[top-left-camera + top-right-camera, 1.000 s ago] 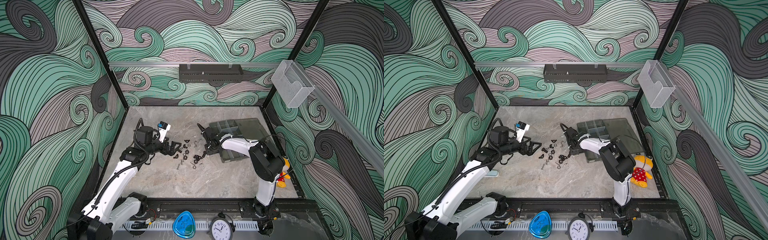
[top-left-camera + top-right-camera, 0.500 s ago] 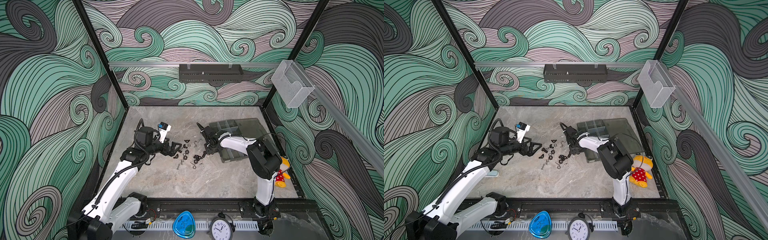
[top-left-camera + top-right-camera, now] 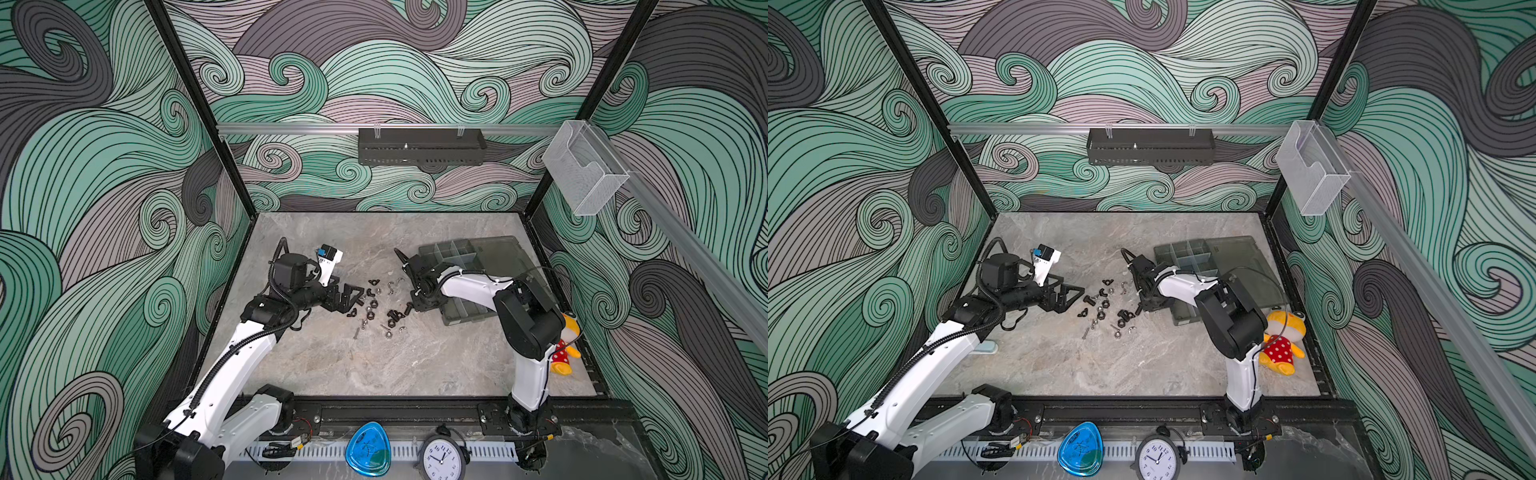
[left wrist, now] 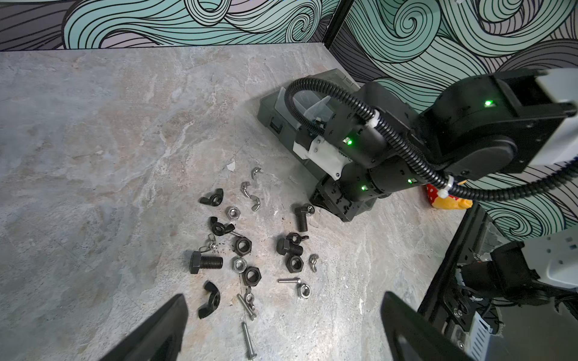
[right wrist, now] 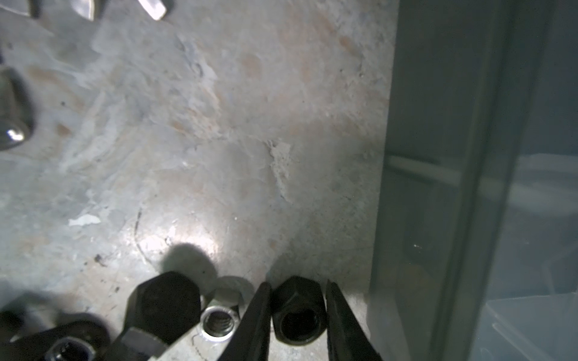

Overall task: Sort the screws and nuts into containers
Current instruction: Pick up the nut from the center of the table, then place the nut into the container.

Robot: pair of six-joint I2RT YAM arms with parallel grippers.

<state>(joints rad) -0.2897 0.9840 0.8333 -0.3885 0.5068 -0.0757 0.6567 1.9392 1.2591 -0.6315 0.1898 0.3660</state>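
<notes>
Screws and nuts scattered on table; box just right of them, toy before box; one nut within right gripper

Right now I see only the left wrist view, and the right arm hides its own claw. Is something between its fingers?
Observer: Yes. The right wrist view shows the right claw with its fingers against both sides of a black hex nut.
Operator: How near is the organiser box?
Observer: Its wall stands just beside that nut, not touching it.
Operator: Is the lid open?
Observer: Yes, in a top view the lid lies open, flat beside the compartments.
</notes>
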